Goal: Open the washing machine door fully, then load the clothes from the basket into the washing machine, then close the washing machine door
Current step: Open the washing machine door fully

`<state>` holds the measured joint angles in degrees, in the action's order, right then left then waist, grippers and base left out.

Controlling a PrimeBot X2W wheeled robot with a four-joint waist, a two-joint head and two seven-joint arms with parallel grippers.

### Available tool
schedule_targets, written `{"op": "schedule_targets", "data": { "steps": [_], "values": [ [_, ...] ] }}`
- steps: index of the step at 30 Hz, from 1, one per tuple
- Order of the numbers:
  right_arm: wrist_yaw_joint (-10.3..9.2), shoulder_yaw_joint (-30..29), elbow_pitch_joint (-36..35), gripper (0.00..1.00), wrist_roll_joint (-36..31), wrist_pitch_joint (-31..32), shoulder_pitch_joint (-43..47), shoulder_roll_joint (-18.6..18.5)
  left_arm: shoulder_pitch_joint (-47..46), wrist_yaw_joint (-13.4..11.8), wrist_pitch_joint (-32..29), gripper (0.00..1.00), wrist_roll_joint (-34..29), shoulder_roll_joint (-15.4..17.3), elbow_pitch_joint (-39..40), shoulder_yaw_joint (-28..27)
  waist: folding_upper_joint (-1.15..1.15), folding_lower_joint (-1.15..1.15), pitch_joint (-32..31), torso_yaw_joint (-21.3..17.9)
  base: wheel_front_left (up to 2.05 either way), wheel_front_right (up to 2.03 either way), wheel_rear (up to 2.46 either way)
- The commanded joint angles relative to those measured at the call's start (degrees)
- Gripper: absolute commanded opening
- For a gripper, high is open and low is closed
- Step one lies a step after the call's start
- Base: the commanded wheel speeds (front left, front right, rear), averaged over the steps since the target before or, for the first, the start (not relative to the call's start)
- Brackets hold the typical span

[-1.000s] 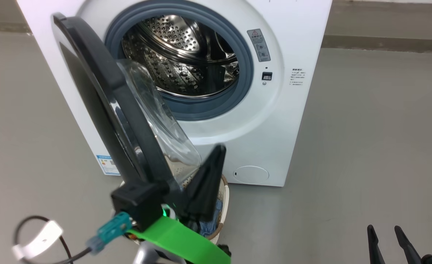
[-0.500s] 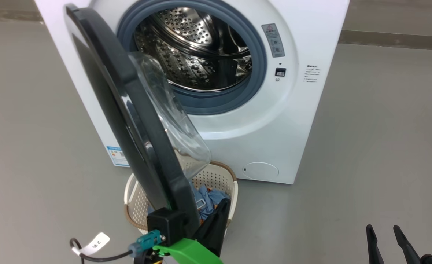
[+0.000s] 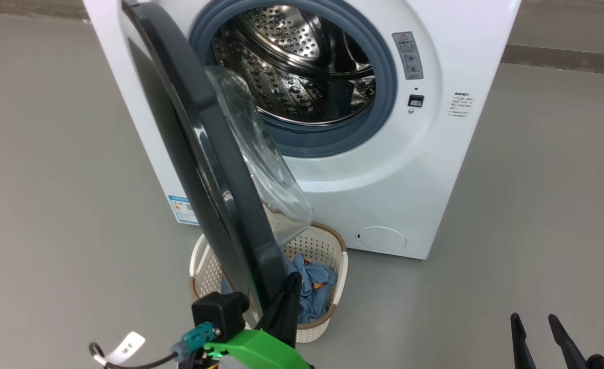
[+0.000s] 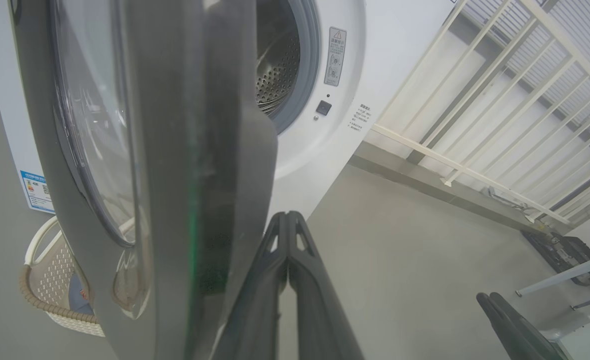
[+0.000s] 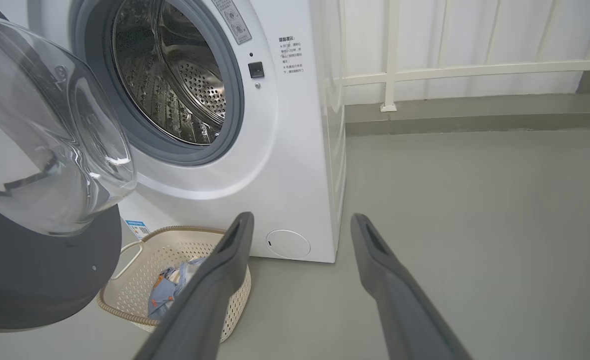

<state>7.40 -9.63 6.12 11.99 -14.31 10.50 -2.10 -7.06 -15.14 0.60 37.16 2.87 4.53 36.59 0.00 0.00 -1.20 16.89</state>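
Observation:
The white washing machine (image 3: 435, 169) stands with its steel drum (image 3: 302, 66) exposed. Its black-ringed door (image 3: 204, 133) hangs partly open, edge-on to me, with the glass bowl (image 5: 39, 140) facing the drum. Under the door sits the cream basket (image 3: 340, 246), holding light-blue clothes (image 3: 312, 287). My left gripper (image 3: 293, 281) is shut on nothing, its tip close beside the inner side of the door's lower rim (image 4: 214, 200); I cannot tell if it touches. My right gripper (image 5: 301, 220) stands open and empty, low at the right (image 3: 532, 323).
Grey floor spreads left and right of the machine. A white railing (image 5: 390, 75) and a low ledge run behind it. A small round white flap (image 3: 381, 238) sits low on the front. A tagged cable (image 3: 127, 346) hangs by my left wrist.
The head camera has shifted, sliding the machine rightward in the picture. My left gripper has dropped from beside the glass bowl to the door's lower rim. The right gripper has stayed put.

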Motion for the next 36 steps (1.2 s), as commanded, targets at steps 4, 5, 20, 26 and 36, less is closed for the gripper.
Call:
{"op": "schedule_targets", "data": {
  "steps": [4,5,20,26,36],
  "values": [
    [0.09,1.41,-1.29,1.00,0.76,-0.69,-1.98,-0.78,-2.91,-0.61,0.98,0.00,-0.62,0.01,0.46,-1.34,0.00,0.00,0.37,1.36,0.00,0.00,0.00],
    [0.09,1.44,-1.30,1.00,0.82,-0.69,-2.03,-0.78,-3.02,-0.72,1.02,0.00,-0.70,0.01,0.30,-1.24,0.00,0.00,0.49,1.68,0.00,0.00,0.00],
    [0.09,1.44,-1.28,1.00,1.13,-0.69,-3.10,-0.78,-4.22,-1.99,0.62,0.00,-1.67,0.60,-0.57,-1.05,0.00,0.00,2.26,8.13,0.00,0.00,0.00],
    [0.09,1.40,-1.19,1.00,0.99,-0.69,-3.48,-0.78,-4.76,-2.40,0.34,0.00,-2.15,1.06,0.08,-1.00,0.00,0.00,2.76,10.46,0.00,0.00,0.00],
    [0.09,2.33,-0.65,1.00,1.27,-0.69,-4.06,-0.77,-4.46,-3.39,0.36,0.00,-2.39,1.85,0.87,-1.53,0.00,0.00,3.29,12.81,0.00,0.00,0.00]
  ]
}}
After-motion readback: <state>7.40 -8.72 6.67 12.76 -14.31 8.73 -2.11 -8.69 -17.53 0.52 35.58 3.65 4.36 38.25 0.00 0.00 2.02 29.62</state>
